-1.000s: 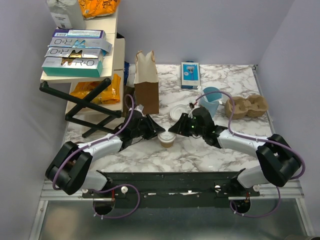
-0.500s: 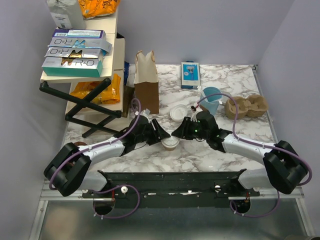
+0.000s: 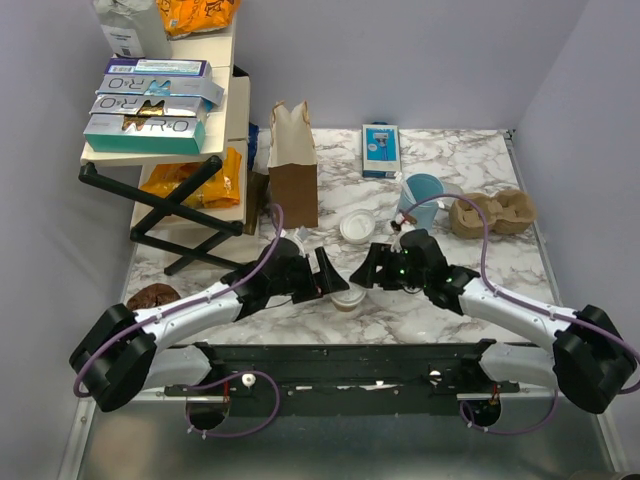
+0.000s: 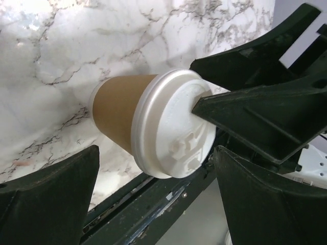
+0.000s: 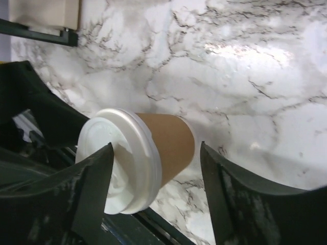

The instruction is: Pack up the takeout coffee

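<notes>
The takeout coffee [image 3: 349,300], a tan paper cup with a white lid on it, stands near the table's front edge between both grippers. My left gripper [image 3: 327,281] is open just left of it. My right gripper [image 3: 368,275] is open just right of it. In the left wrist view the cup [image 4: 120,115] and its lid [image 4: 171,132] lie beyond my open left gripper [image 4: 158,199], and a right fingertip [image 4: 204,106] rests against the lid. In the right wrist view the cup [image 5: 171,140] sits between the wide-apart fingers of my right gripper [image 5: 158,191].
A brown paper bag [image 3: 292,165] stands at the back left of centre. A loose white lid [image 3: 357,227], a light-blue mug [image 3: 424,197] and a brown pulp carrier [image 3: 492,213] lie behind the right arm. A blue box [image 3: 380,150] is at the back, and a shelf of boxes [image 3: 150,110] at the left.
Both grippers have opened wide and both arms have moved toward the front edge. The cup now stands nearer that edge, free of both grippers.
</notes>
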Action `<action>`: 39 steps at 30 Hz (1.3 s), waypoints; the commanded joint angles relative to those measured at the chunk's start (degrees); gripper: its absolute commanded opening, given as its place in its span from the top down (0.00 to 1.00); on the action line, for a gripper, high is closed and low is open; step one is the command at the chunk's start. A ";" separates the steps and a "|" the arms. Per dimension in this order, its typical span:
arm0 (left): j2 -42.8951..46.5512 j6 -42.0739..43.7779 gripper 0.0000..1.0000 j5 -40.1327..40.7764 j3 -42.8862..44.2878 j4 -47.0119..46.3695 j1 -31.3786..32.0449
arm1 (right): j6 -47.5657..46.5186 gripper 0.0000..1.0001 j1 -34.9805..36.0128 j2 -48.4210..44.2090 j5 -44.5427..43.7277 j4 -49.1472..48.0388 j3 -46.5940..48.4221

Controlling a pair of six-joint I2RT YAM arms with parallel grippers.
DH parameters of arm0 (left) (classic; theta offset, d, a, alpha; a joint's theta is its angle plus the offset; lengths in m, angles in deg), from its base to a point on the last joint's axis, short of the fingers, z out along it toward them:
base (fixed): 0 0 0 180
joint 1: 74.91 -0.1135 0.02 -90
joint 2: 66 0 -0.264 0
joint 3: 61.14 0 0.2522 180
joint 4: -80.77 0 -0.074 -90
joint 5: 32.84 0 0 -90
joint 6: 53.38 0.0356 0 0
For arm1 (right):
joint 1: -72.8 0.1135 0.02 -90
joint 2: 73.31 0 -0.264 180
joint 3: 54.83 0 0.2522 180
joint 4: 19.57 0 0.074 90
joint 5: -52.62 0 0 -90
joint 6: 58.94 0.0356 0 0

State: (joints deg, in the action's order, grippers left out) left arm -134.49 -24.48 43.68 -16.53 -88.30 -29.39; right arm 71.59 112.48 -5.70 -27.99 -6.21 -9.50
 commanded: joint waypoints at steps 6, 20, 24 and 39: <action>6.34 5.99 0.01 7.67 5.97 12.23 0.27 | -3.71 0.00 0.05 -9.16 -14.91 11.90 6.83; 15.49 12.76 0.01 17.78 7.82 18.91 0.10 | -7.57 0.00 -9.95 -26.83 -39.20 33.88 14.12; 14.35 13.11 0.01 16.46 7.82 18.30 0.19 | -10.99 0.00 -29.33 -22.20 -27.10 35.47 16.15; 9.07 16.10 0.01 9.52 7.30 13.29 -0.87 | -23.39 0.24 -44.87 13.67 -15.55 38.63 40.58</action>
State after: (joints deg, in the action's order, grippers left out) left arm -125.95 -10.31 55.11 -9.89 -72.90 -29.74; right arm 53.74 67.85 2.35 -47.69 27.91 27.20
